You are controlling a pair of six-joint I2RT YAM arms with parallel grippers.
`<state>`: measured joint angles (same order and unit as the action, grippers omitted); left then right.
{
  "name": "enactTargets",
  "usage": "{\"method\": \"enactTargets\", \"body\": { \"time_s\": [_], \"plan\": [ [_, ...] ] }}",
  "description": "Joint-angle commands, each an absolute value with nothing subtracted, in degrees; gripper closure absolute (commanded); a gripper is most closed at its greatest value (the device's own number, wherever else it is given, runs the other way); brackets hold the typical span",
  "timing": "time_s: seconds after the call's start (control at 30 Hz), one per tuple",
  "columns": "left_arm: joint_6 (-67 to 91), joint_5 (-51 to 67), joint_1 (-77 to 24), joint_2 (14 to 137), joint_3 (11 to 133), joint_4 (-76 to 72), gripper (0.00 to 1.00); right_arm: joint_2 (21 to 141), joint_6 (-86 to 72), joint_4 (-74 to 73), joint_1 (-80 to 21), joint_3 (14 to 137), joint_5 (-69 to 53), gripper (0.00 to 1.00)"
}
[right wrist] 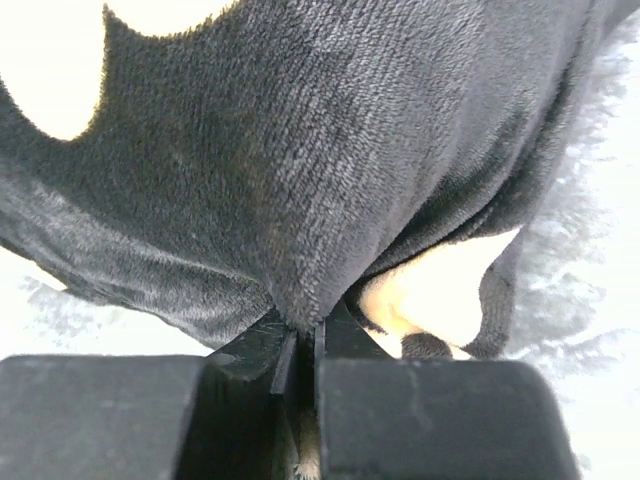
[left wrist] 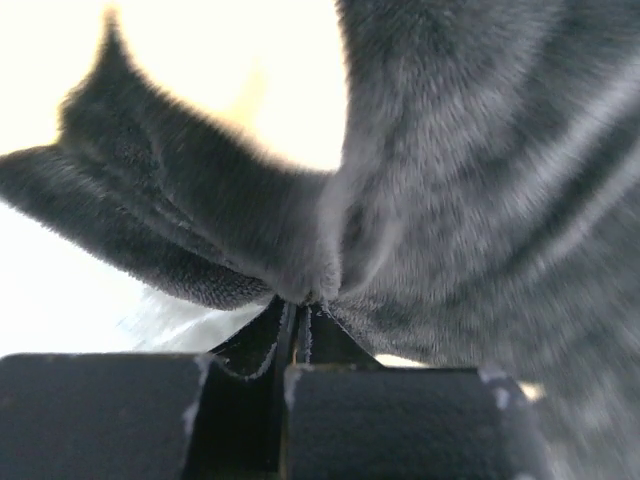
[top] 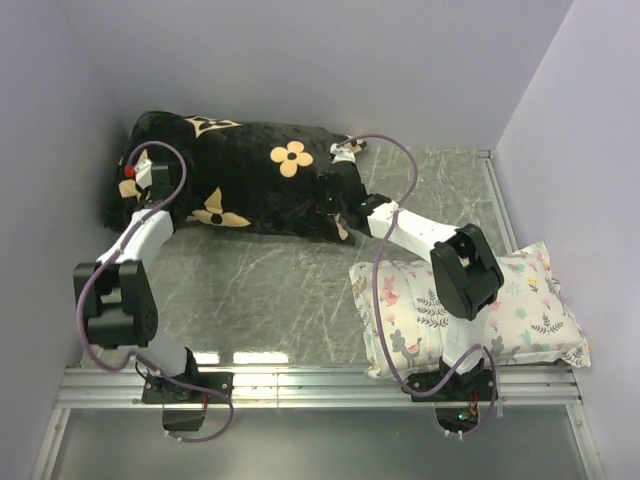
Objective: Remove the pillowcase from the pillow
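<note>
So the black plush pillowcase (top: pixel 260 180) is empty and held up by both grippers over the far left of the table (top: pixel 270 290). Its left end is jammed into the corner where the left wall (top: pixel 40 150) meets the back wall (top: pixel 300 60). The pillow is out of it and in plain view at the near right; the case is just loose cloth hanging between the grippers. On top there's a tan four-petal flower (top: pixel 291 157), and a tan star motif (top: pixel 215 213) sits on the front side.

The left gripper (left wrist: pixel 300 310) is at the left end of the case. Its jaws are clamped together on a pinched ridge of the plush, with the fabric bunching up from between them. The right gripper (right wrist: pixel 305 335) is at the right end doing the same, clenched on a fold of the black fabric. In the right wrist view a pale cream patch peeks out under that fold, and it's part of the print.

The floral pillow (top: pixel 520 300) lies at the near right, right up against the metal rail (top: pixel 300 385), with the right arm reaching over it.

For room, there's a bare stretch of marbled tabletop in front of the case between the two arms, plus more behind the floral pillow toward the far right corner.
</note>
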<state>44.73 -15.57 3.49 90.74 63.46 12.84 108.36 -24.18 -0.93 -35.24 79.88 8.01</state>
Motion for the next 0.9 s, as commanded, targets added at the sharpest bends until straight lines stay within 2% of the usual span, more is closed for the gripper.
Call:
{"method": "enactTargets", "body": {
  "time_s": [0.0,0.2,0.33,0.4,0.53,0.7,0.8,0.87],
  "plan": [
    [43.34,-26.72,4.75,78.27,65.92,18.19,1.00,99.33,-22.24,-7.99,-32.79,83.14,13.37,1.00],
    [35.34,-31.35,0.71,58.76,67.93,23.28,1.00,83.69,-21.27,-17.48,-32.78,86.57,7.48,1.00],
    [31.91,-34.10,-6.31,51.07,74.16,29.34,1.00,72.80,-21.53,-19.68,-32.78,86.84,5.80,1.00],
    [31.38,-33.32,-7.82,50.45,76.54,31.02,0.99,72.07,-21.45,-21.26,-32.08,87.89,8.16,1.00],
    [30.85,-24.37,-9.40,58.78,84.44,33.48,0.99,80.03,-23.81,-24.96,-26.91,92.10,3.27,1.00],
    [31.29,-15.66,-9.67,73.35,86.31,31.65,0.99,94.54,-26.27,-26.80,-20.85,96.67,-1.21,0.97],
    [31.81,-11.61,-9.84,81.45,88.06,31.47,0.99,105.18,-28.29,-29.44,-18.55,102.20,-3.77,0.85],
    [32.60,-9.85,-9.93,84.89,88.59,31.64,0.99,110.29,-29.44,-30.14,-17.41,105.19,-5.36,0.67]
  ]
}}
